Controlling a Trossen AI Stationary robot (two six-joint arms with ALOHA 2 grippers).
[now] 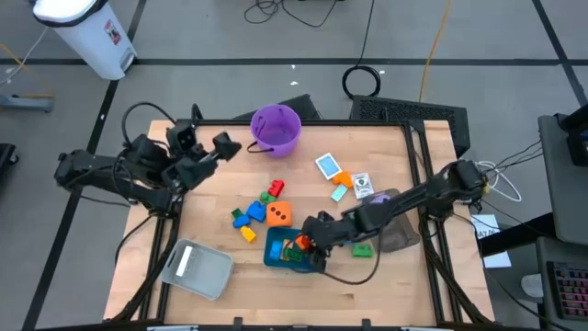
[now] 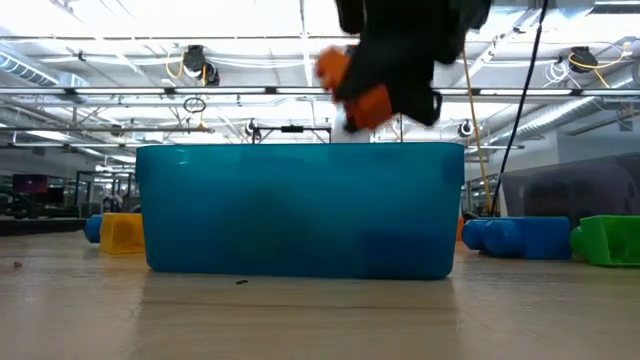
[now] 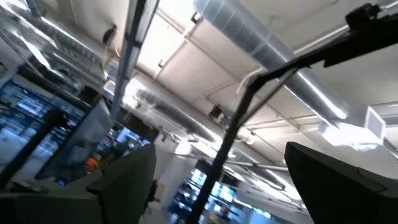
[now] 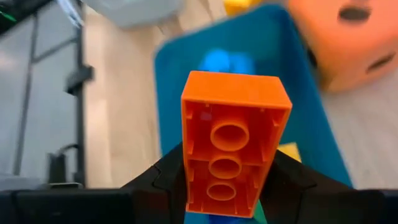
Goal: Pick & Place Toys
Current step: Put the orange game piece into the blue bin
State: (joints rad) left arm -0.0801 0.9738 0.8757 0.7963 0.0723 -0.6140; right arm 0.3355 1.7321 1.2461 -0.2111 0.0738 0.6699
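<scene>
Wooden counter (image 1: 220,198) carries the job: the right hand (image 4: 231,186) pinches an orange brick (image 4: 233,140) above the teal tray (image 1: 276,250). Released off-centre, it could clip the rim or bounce out. An orange die (image 1: 279,214) sits just beyond; loose bricks (image 1: 250,214) lie left. The left hand (image 1: 223,145) waits spread, far left.
</scene>
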